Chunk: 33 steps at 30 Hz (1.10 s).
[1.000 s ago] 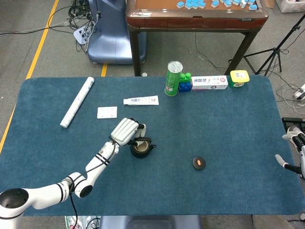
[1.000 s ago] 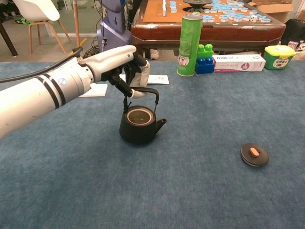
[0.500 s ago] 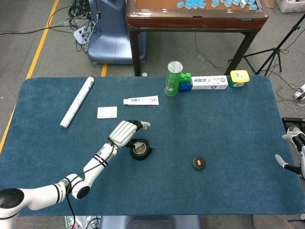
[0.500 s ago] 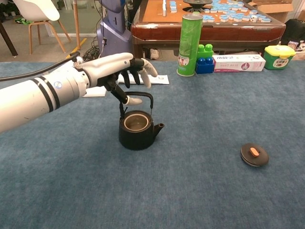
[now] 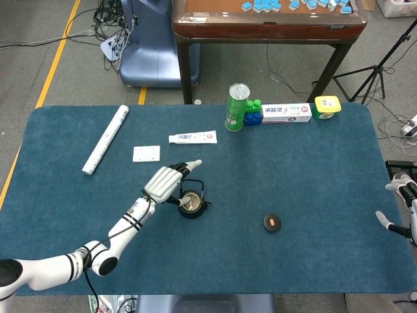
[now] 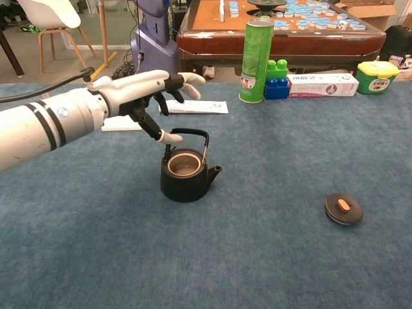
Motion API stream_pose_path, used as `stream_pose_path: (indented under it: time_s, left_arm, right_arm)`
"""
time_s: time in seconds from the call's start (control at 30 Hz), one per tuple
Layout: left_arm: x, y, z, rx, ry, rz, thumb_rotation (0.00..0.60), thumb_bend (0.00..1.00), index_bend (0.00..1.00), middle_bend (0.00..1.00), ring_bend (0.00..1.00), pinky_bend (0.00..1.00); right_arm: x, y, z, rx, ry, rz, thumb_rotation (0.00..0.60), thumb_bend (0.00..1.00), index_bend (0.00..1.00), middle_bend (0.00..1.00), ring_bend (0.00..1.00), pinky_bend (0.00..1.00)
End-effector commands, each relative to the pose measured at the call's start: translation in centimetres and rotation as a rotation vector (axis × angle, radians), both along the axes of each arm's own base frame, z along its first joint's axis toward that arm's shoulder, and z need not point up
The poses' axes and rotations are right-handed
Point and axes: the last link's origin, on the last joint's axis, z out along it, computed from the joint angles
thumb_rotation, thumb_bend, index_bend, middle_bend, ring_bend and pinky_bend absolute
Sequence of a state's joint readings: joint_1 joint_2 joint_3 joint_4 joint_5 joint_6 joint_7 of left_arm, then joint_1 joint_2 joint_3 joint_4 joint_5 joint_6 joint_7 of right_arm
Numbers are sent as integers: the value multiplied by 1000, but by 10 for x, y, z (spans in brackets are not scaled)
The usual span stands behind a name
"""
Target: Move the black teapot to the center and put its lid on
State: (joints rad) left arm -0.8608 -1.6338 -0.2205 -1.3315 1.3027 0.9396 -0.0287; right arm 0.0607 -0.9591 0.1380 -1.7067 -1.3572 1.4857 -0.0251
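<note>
The black teapot (image 5: 192, 205) (image 6: 185, 176) stands upright on the blue table with no lid, its handle raised and its spout toward the right. My left hand (image 5: 167, 180) (image 6: 149, 94) hovers just left of and above it, fingers spread and holding nothing; the thumb tip sits close to the handle. The black lid (image 5: 272, 223) (image 6: 344, 208) with an orange knob lies on the cloth to the right of the pot. My right hand (image 5: 402, 199) shows at the table's right edge, fingers apart, empty.
Along the far edge stand a green can (image 5: 238, 107) (image 6: 257, 60), green and blue blocks (image 5: 253, 113), a toothpaste box (image 5: 287, 113) and a yellow-lidded tub (image 5: 326, 107). A toothpaste tube (image 5: 193, 137), a white card (image 5: 146, 153) and a white roll (image 5: 105, 139) lie at back left.
My left hand let go of the teapot handle, opened its fingers and drew back to the left. The teapot settled on the cloth at about the same spot.
</note>
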Motion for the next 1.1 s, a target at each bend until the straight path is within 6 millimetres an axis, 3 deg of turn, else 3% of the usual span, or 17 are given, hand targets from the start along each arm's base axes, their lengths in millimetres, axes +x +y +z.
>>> stream_pose_path:
  time_s: [0.03, 0.27, 0.53, 0.8, 1.1]
  left_arm:
    - [-8, 0, 12, 19, -20, 21, 600, 218, 50, 144, 173, 291]
    - [-37, 0, 50, 102, -54, 90, 600, 218, 53, 144, 173, 291]
    - [-87, -12, 101, 219, -47, 203, 600, 218, 59, 144, 173, 291]
    - [-144, -46, 142, 300, 28, 327, 600, 218, 65, 148, 174, 291]
    - [-184, -93, 162, 359, 120, 405, 600, 218, 67, 151, 174, 291]
  right_arm:
    - [1, -1, -1, 5, 2, 5, 600, 218, 351, 300, 99, 119]
    - [7, -7, -6, 39, 5, 30, 600, 219, 351, 300, 99, 119]
    - [16, -16, -13, 93, 13, 66, 600, 219, 351, 300, 99, 119]
    - [38, -31, -30, 213, 23, 159, 600, 219, 351, 302, 99, 119]
    - [72, -50, -65, 406, 43, 279, 600, 199, 351, 295, 98, 119]
